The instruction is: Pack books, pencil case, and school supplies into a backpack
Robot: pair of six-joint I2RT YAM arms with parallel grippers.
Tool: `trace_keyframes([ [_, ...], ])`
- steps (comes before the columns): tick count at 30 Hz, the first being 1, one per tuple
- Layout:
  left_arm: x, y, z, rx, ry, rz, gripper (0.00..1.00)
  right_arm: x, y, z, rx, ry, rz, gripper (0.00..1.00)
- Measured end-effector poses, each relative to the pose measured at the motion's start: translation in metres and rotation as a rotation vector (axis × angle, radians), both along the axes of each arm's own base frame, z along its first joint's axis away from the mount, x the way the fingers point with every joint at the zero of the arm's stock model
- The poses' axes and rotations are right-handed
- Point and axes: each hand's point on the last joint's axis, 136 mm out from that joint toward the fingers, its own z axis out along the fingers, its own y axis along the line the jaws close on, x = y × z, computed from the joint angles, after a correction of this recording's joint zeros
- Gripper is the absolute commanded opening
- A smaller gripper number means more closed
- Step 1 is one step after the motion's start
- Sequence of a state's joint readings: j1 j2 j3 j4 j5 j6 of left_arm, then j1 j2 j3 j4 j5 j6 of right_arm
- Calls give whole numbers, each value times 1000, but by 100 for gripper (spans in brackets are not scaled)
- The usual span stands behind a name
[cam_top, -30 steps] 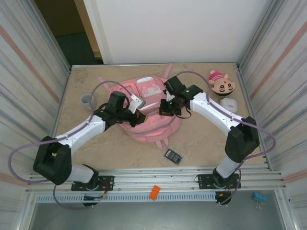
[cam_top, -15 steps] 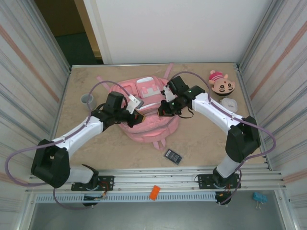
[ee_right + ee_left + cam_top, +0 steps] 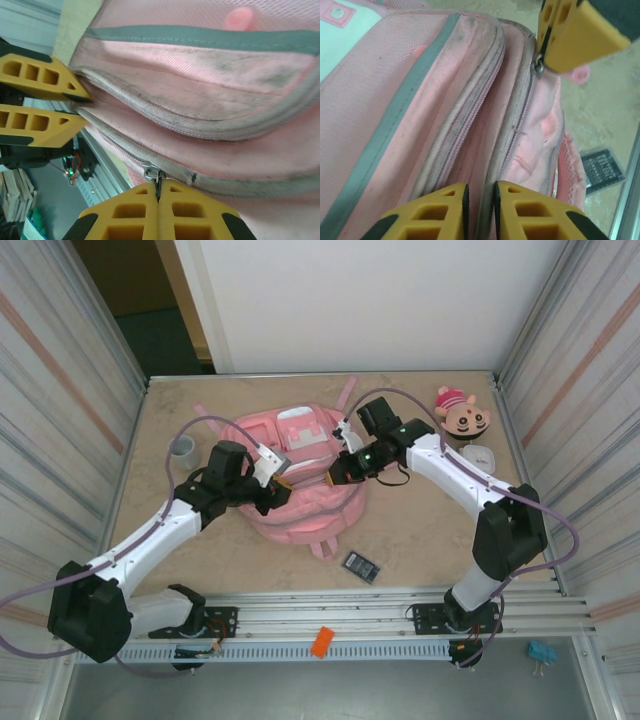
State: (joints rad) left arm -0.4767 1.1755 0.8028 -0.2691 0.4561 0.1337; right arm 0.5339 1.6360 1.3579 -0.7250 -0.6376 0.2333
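**Working the Backpack Zip: Status and Arm Pose**

**Task status.** The backpack [image 3: 300, 480] lies flat at the centre of the table [image 3: 420, 530]. The zip runs seen from the wrist views appear closed. The calculator-like item [image 3: 360, 566] lies on the table just beyond the pack's near edge, so packing is judged incomplete. The step in hand is judged to be running the zip; whether to open or to close it cannot be told.

**End effectors.** The right gripper [image 3: 159, 185] is clamped on the metal zip pull [image 3: 154, 174] at the pack's edge. The left gripper [image 3: 480, 192] has its jaws narrowly apart astride the fabric seam beside the zip; whether they pinch the fabric cannot be told.

**Arm pose.** The left arm extends diagonally from its base to the pack's left side. The right arm bends at its elbow near the table's right edge and reaches in to the pack's right side. The grippers face each other across the pack.
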Motion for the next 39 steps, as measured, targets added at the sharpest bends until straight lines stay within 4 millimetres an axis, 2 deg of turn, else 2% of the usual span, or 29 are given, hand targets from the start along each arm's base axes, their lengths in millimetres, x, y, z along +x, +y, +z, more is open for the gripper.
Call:
trace_keyframes([
  [5,7,6,0,40,-32,31,40,5,-17,-8,-23,9,-15,0],
  [10,6,2,2,65,-71,8,48,6,-18,-7,-16,-2,-3,0],
  [16,2,-16,12,92,-167,-96,54,8,-20,-5,1,8,-10,0],
  [20,6,-36,23,109,-236,-178,58,8,-22,-5,12,17,-12,0],
  [22,8,-45,20,116,-248,-206,58,8,-22,-4,17,21,-16,0],
  [26,13,-61,1,155,-237,-249,57,9,-23,-3,26,27,-16,0],
  [29,18,-72,-8,176,-231,-279,51,8,-22,-3,30,29,-14,0],
  [37,24,-87,-13,211,-241,-293,9,11,-26,-5,12,25,-29,0],
  [39,23,-88,-13,213,-241,-296,2,12,-30,-8,-9,24,-41,0],
])
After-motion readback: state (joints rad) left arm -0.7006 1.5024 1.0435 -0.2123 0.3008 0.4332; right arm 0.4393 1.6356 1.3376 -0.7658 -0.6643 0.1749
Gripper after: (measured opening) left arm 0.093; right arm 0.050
